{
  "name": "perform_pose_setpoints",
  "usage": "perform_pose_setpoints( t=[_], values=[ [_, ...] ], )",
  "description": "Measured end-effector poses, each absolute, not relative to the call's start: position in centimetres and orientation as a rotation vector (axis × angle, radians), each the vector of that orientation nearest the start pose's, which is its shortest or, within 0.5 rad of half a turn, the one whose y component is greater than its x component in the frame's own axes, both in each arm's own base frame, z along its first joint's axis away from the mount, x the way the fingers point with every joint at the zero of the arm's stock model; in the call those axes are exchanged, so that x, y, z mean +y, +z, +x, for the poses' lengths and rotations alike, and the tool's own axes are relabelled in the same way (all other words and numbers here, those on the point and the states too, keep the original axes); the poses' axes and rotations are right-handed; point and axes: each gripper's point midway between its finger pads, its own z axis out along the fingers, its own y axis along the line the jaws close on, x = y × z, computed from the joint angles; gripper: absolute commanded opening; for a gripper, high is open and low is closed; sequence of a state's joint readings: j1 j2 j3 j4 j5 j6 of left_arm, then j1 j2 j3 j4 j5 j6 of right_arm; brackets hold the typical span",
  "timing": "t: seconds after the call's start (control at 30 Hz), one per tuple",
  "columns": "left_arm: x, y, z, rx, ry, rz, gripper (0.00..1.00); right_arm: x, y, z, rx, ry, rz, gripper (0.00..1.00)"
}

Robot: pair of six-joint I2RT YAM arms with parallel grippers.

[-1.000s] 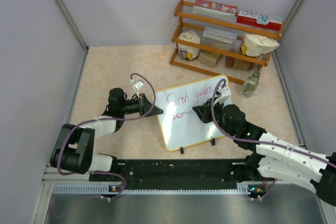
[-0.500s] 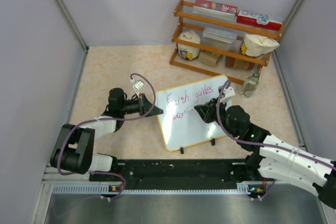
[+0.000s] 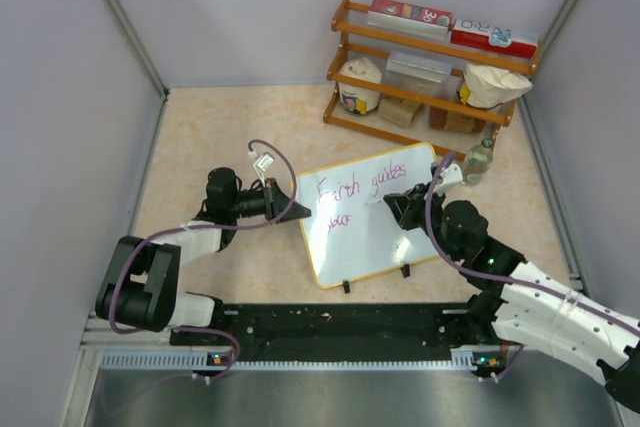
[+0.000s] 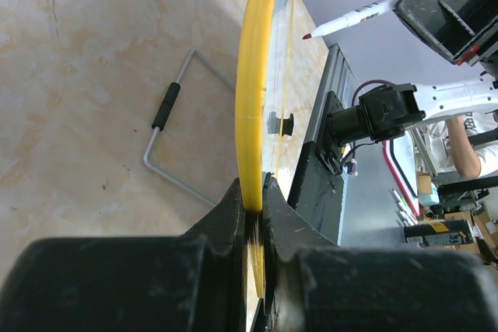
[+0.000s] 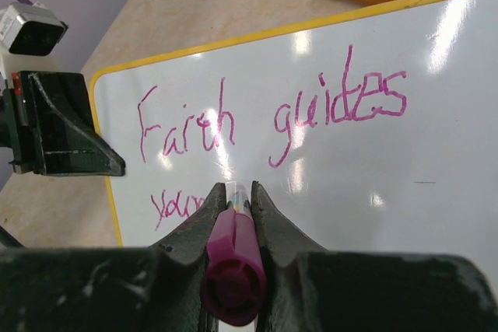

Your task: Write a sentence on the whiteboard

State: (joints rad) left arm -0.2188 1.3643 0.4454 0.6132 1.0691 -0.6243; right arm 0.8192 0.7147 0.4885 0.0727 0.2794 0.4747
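The whiteboard (image 3: 372, 242) stands propped on two black feet (image 3: 345, 287) in the middle of the table (image 3: 220, 127), with a thin yellow frame around it. The sentence (image 5: 342, 106) runs in pink over two lines: "Faith guides" above a shorter word starting "you". The left gripper (image 4: 253, 201) is clamped on the board's left edge. The right gripper (image 5: 233, 196) is closed on a pink marker (image 5: 232, 270), whose tip is just off the board's face. A wooden rack (image 3: 395, 136) and a bottle (image 3: 478, 162) stand behind

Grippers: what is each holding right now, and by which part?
Left gripper pinches the whiteboard by its yellow frame, at the left edge. Right gripper grips the pink marker around its barrel, just ahead of the magenta rear end.
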Motion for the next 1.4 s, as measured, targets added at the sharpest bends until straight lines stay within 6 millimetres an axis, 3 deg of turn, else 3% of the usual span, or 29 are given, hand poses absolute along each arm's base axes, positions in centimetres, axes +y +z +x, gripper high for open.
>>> perform_pose_setpoints(
  t=[0.47,1.4],
  values=[
    [-22.3,14.0,24.0,1.970,-1.551,0.412,0.00,20.6,19.4,23.5,1.825,0.679,-0.109,0.00],
    [-22.3,13.9,24.0,1.972,-1.550,0.409,0.00,20.5,18.1,22.3,1.851,0.719,-0.127,0.00]
  ],
)
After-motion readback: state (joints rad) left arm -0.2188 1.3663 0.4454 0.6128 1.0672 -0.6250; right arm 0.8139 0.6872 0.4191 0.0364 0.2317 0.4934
